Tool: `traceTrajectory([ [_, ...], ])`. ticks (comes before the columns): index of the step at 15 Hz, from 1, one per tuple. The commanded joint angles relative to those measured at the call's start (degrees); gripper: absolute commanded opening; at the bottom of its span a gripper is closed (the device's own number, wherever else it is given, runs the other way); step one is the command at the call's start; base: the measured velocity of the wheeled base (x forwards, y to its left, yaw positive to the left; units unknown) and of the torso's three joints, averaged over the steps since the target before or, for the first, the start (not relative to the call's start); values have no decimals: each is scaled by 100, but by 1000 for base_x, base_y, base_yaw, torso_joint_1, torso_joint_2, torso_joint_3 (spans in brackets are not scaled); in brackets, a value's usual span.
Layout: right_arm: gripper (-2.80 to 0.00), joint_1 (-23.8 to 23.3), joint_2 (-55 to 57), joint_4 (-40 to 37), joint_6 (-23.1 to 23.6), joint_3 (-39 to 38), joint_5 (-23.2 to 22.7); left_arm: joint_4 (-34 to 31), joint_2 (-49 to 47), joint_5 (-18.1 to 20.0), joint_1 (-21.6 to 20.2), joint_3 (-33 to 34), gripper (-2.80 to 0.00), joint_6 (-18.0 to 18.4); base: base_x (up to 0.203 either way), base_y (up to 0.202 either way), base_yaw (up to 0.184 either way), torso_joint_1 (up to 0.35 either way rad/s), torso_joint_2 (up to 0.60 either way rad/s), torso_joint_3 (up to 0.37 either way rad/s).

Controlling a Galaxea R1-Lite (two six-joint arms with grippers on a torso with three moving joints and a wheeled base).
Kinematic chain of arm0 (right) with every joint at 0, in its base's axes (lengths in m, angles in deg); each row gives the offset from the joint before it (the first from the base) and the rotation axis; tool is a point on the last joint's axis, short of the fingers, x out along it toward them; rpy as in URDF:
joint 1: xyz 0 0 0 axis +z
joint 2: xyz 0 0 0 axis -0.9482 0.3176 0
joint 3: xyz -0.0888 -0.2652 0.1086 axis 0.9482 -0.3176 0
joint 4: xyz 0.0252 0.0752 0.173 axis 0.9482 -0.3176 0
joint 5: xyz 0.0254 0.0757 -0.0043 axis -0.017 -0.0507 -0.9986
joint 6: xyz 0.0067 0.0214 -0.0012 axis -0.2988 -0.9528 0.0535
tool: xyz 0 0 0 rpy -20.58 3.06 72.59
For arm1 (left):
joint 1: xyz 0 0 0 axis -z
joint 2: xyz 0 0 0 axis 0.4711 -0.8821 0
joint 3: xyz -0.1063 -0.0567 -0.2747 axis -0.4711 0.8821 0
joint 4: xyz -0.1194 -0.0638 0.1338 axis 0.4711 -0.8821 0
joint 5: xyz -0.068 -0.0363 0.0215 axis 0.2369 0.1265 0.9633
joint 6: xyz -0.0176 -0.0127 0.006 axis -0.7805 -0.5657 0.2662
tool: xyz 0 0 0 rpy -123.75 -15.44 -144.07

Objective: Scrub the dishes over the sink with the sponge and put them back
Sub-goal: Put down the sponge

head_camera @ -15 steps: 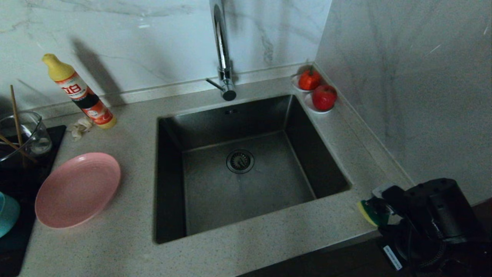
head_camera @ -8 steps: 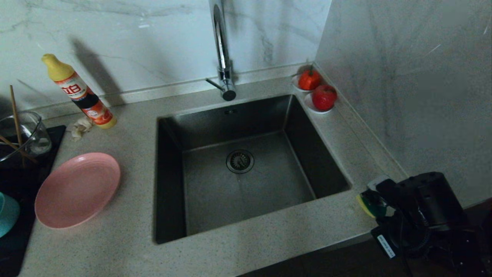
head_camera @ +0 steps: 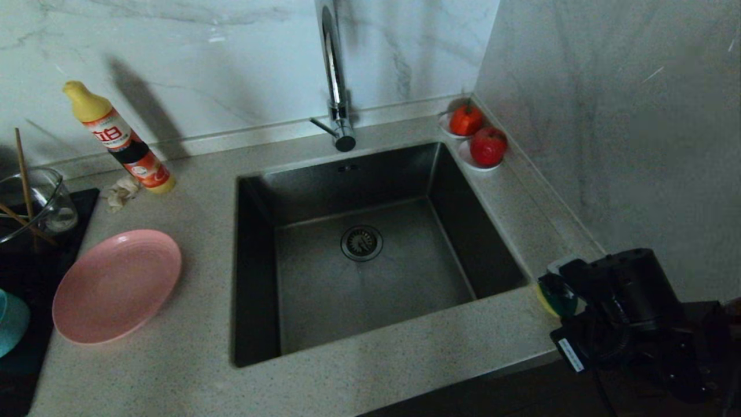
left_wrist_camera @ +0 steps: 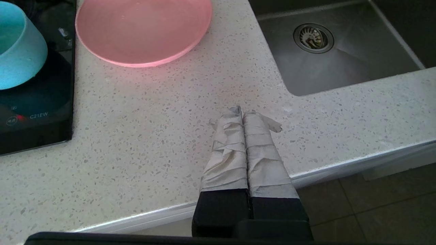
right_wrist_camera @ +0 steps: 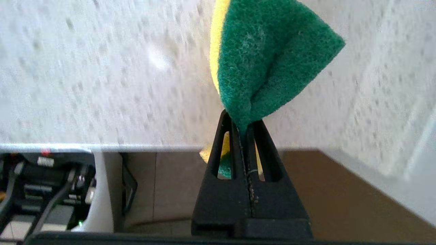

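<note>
My right gripper (head_camera: 562,291) hangs over the counter's front right corner, just right of the sink (head_camera: 405,272). It is shut on the sponge (head_camera: 553,298); the sponge (right_wrist_camera: 269,61) is pinched at one end between the black fingers, yellow foam on one side and green layer folded out past my right gripper (right_wrist_camera: 242,120). The pink plate (head_camera: 116,284) lies on the counter left of the sink, and the teal bowl (head_camera: 10,321) stands on the black cooktop at the far left. My left gripper (left_wrist_camera: 242,111) is shut and empty above the counter's front edge, short of the plate (left_wrist_camera: 143,30) and the bowl (left_wrist_camera: 18,51).
A tall chrome faucet (head_camera: 334,75) rises behind the sink. A dish soap bottle (head_camera: 118,139) stands near the back wall. A glass jug with chopsticks (head_camera: 35,202) stands on the cooktop (head_camera: 35,272). Two saucers with red fruit (head_camera: 488,146) sit in the back right corner beside the side wall.
The right gripper has carried the sponge a little away from the counter's front edge, inward toward the sink's near right corner. Nothing else has moved.
</note>
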Motion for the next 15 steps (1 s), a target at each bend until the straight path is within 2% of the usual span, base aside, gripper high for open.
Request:
traceTrajectory([
  [1, -280, -52, 212, 109, 6, 121, 23, 12, 7, 2, 1, 0, -280, -2, 0, 0, 0, 0, 0, 0],
  [15, -280, -189, 706, 110, -20, 674, 31, 4, 7, 2, 1, 0, -280, -2, 0, 0, 0, 0, 0, 0],
])
